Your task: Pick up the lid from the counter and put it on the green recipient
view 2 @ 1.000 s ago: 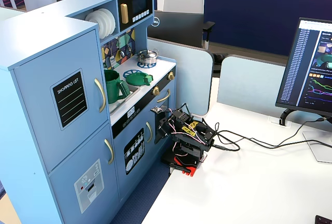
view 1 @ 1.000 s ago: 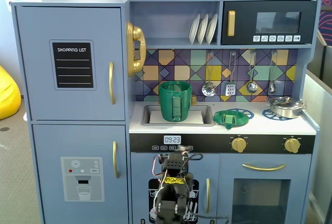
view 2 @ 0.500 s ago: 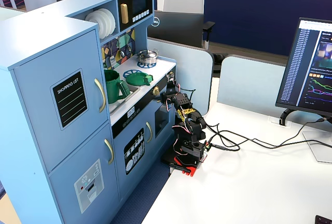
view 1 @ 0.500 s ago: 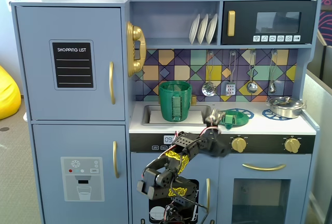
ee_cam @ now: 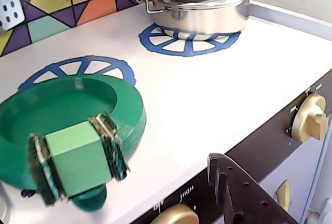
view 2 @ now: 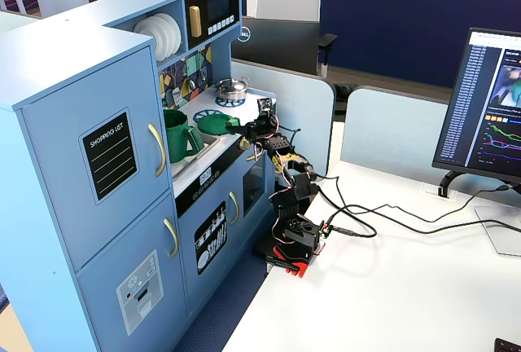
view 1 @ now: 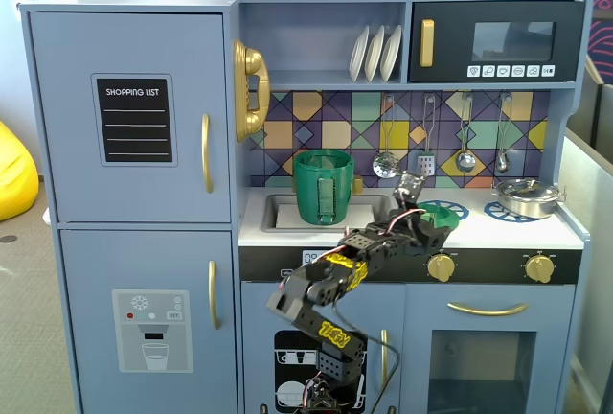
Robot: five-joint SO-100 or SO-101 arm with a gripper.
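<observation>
Green lid (ee_cam: 67, 112) sat knob-side toward the camera in wrist view, its square centre knob pinched between the jaws, over a blue burner ring (ee_cam: 78, 68).

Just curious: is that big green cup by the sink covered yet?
Not yet. The green cup stands open-topped in the sink, while the lid is over by the blue burner ring.

Lid (ee_cam: 62, 110), between the gripper (ee_cam: 78, 162) pads: matt green plastic with fine layered ridging on its rim. Pot (ee_cam: 199, 3), beyond the gripper: polished metal, mirror-glossy. Counter (ee_cam: 207, 89) beneath the gripper: smooth white with a slight sheen. Knob (ee_cam: 310, 120), below counter level: glossy gold-coloured plastic.
</observation>
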